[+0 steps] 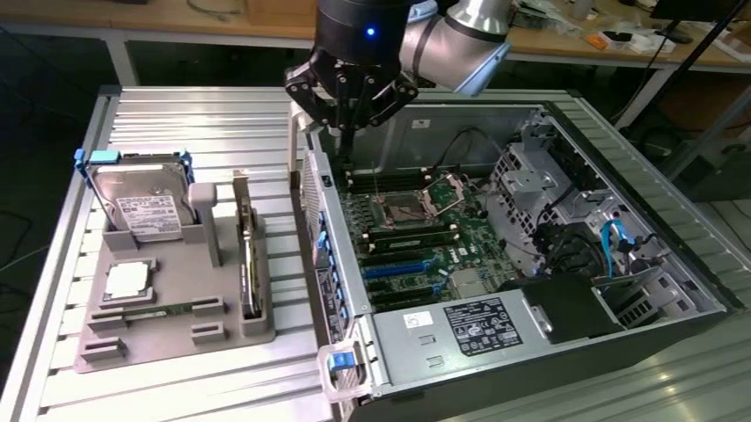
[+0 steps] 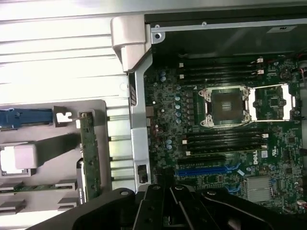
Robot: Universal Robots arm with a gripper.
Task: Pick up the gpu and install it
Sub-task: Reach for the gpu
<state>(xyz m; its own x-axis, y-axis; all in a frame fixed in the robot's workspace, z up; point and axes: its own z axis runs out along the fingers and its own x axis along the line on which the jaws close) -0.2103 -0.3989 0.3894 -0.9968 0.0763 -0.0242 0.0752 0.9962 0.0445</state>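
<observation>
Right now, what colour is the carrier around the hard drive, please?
The carrier is blue, clearest in the exterior view.

text: DELL | on: motherboard [image 2: 216, 127] | hard drive [image 1: 143, 214], power supply [image 1: 470, 325] labels: illegible

You are looking at a ribbed metal table [image 1: 176, 114] standing before a long wooden workbench [image 1: 141, 22] that is carrying clutter [image 1: 610, 37], dark floor [image 1: 35, 132] showing at the exterior view's left.
</observation>
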